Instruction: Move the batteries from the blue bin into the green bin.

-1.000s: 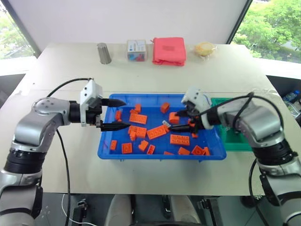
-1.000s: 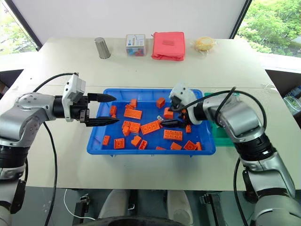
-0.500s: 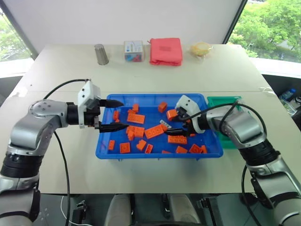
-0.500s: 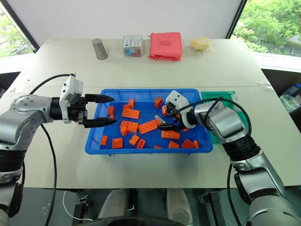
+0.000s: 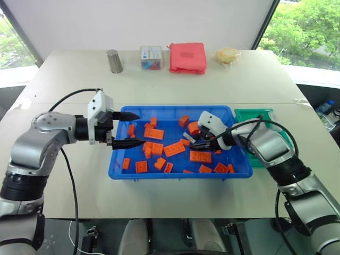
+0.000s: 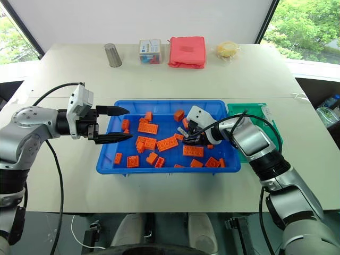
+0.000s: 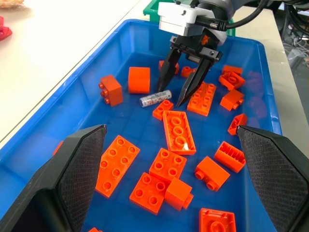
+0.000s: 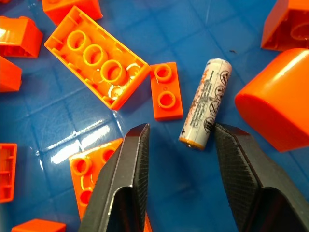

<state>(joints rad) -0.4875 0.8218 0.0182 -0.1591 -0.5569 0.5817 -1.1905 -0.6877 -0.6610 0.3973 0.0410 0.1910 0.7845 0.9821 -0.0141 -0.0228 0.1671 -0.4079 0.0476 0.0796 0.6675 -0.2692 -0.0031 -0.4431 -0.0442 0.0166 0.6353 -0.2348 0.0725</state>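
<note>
One battery (image 8: 205, 104), a small silvery-white cylinder, lies flat on the floor of the blue bin (image 5: 175, 176) among orange bricks, also visible as battery (image 7: 155, 98). My right gripper (image 8: 181, 133) is low inside the bin and angled down. It is open, and the battery's near end sits between the fingertips (image 8: 227, 140), closer to one of them, with nothing clamped. My left gripper (image 5: 130, 129) is open and holds nothing, level over the bin's left rim. The green bin (image 5: 256, 114) stands against the blue bin's right side, behind my right forearm.
Several orange bricks (image 5: 175, 149) are scattered across the blue bin, some close beside the battery. At the table's far edge stand a metal cup (image 5: 115, 60), a clear box (image 5: 151, 57), a folded red cloth (image 5: 188, 57) and a yellow item in a bag (image 5: 227, 54).
My right gripper has sunk toward the battery and its fingers have drawn closer together. The left arm has kept still. The camera view shifted slightly.
</note>
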